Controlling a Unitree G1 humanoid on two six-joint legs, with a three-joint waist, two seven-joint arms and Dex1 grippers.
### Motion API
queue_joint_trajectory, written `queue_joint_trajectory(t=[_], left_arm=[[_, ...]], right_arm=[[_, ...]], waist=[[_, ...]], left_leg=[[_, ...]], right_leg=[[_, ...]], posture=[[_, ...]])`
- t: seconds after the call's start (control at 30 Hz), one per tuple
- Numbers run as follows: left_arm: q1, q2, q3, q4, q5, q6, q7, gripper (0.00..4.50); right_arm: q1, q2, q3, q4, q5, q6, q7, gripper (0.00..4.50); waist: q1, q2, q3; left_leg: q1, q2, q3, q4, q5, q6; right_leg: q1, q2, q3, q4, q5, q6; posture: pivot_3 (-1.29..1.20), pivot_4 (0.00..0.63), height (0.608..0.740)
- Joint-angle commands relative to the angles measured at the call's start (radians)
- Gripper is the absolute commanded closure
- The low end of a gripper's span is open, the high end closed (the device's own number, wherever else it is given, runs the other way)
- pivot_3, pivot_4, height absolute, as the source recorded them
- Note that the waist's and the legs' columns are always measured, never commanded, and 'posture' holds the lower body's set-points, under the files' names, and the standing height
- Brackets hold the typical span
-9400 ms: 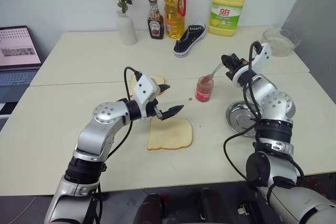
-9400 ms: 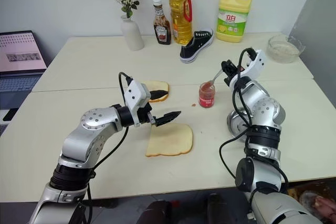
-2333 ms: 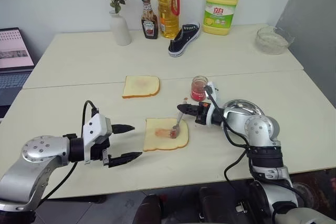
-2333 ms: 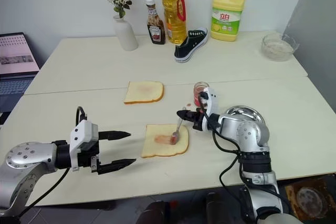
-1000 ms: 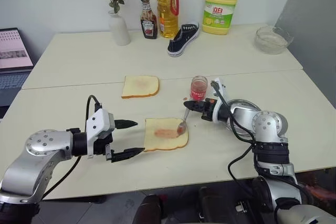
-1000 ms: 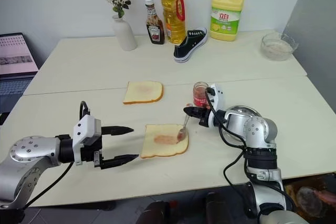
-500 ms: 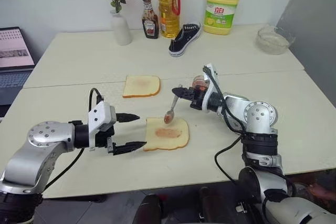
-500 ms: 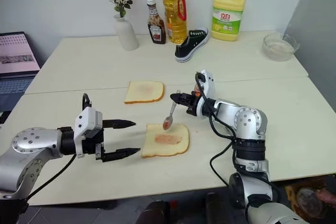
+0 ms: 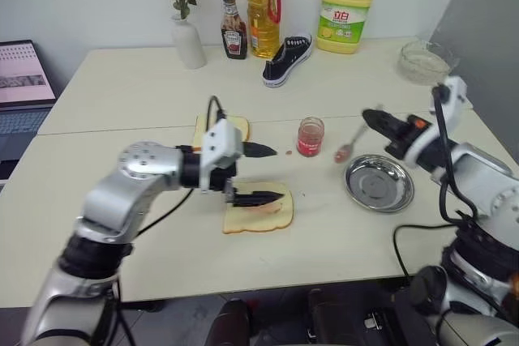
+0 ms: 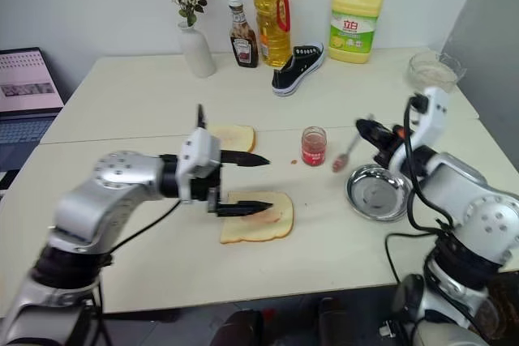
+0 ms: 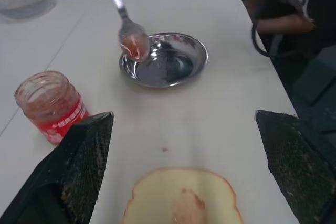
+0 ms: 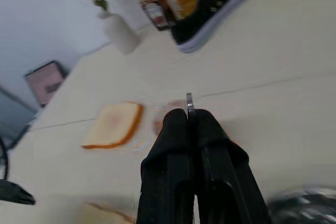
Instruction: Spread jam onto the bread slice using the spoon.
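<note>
Silver spoon: your right end effector (image 9: 375, 117) pinches the small silver metal spoon (image 9: 349, 143), red-smeared bowl hanging between jam jar and round steel dish (image 9: 379, 183).
Left end effector (image 9: 274, 174): spread wide, empty, over the pale golden-tan bread slice (image 9: 261, 213).
Jam: the clear glass jar of red jam (image 9: 310, 136) stands on your cream surface (image 9: 122, 111), beyond that slice.

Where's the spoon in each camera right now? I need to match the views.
Left eye view: spoon held by the right gripper, between jam jar and steel dish.
Right eye view: the same spot.
Left wrist view: its bowl hangs over the dish rim.
Right wrist view: handle tip between the shut fingers.
Shared landmark: the steel dish.
</note>
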State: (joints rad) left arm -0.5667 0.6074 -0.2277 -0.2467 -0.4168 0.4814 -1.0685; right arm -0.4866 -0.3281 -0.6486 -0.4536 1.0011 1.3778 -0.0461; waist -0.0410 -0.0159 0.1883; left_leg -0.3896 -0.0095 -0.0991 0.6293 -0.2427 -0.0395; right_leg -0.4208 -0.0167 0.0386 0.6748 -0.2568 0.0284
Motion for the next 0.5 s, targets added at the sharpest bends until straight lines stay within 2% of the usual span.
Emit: queue_joint_trajectory(t=[0.03, 0.13, 0.27, 0.5], left_arm=[[-0.036, -0.064, -0.05, 0.022, 0.061, -0.045, 0.041, 0.0], [-0.048, -0.141, -0.113, 0.089, 0.131, -0.094, 0.072, 0.0], [-0.073, -0.252, -0.161, 0.186, 0.195, -0.148, 0.114, 0.0], [-0.053, -0.281, -0.153, 0.187, 0.213, -0.161, 0.113, 0.0]], right_arm=[[0.086, -0.037, -0.027, -0.039, -0.038, -0.115, 0.031, 4.47], [0.164, -0.03, -0.021, 0.006, -0.107, -0.244, 0.051, 4.47], [0.166, 0.026, -0.012, 0.118, -0.146, -0.4, 0.071, 4.47], [0.151, 0.02, 0.004, 0.281, -0.157, -0.535, 0.133, 4.47]], waist=[[-0.001, 0.0, 0.0], [-0.011, 0.0, 0.0], [-0.012, 0.0, 0.0], [-0.013, 0.0, 0.0]], left_leg=[[0.0, 0.0, 0.001, 0.0, 0.0, 0.0], [0.003, 0.0, 0.004, 0.0, 0.0, 0.0], [0.007, 0.0, 0.005, 0.0, 0.0, 0.0], [0.007, 0.001, 0.005, 0.0, 0.0, 0.0]], right_leg=[[0.0, 0.0, 0.001, 0.0, 0.0, 0.0], [0.0, 0.0, 0.003, 0.001, 0.0, 0.001], [0.002, 0.002, 0.005, 0.003, -0.002, 0.003], [0.002, 0.003, 0.005, 0.004, -0.001, 0.003]], posture=[[0.0, 0.15, 0.74], [0.0, 0.15, 0.74], [0.0, 0.15, 0.74], [0.0, 0.15, 0.74]])
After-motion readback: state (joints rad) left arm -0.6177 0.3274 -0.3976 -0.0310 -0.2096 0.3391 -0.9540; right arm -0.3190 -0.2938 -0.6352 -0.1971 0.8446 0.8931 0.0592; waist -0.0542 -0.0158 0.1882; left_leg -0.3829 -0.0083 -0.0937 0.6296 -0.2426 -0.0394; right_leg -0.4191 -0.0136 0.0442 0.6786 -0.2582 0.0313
